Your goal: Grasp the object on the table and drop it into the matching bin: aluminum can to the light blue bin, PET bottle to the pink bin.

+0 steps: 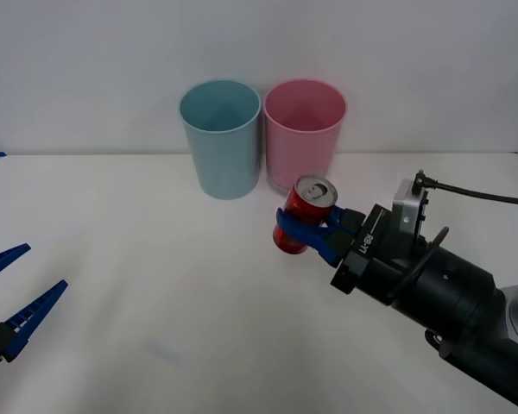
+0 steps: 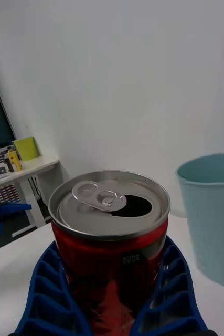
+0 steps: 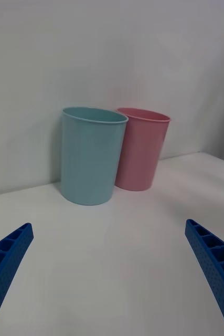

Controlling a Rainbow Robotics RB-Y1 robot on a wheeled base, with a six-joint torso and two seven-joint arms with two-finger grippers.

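Front view: my right gripper (image 1: 306,233) holds the aluminum can (image 1: 304,216) between closed blue fingers, lifted off the tabletop (image 1: 155,285) just before the pink bin (image 1: 304,134). Transport step; next, carry it over the light blue bin (image 1: 220,138) and release. My left gripper (image 1: 17,297) waits spread wide.

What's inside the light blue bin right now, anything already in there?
In the front view the light blue bin shows only bare inner wall; its bottom is hidden by the near rim. The aluminum can is not inside: the right gripper holds it in front of the pink bin.
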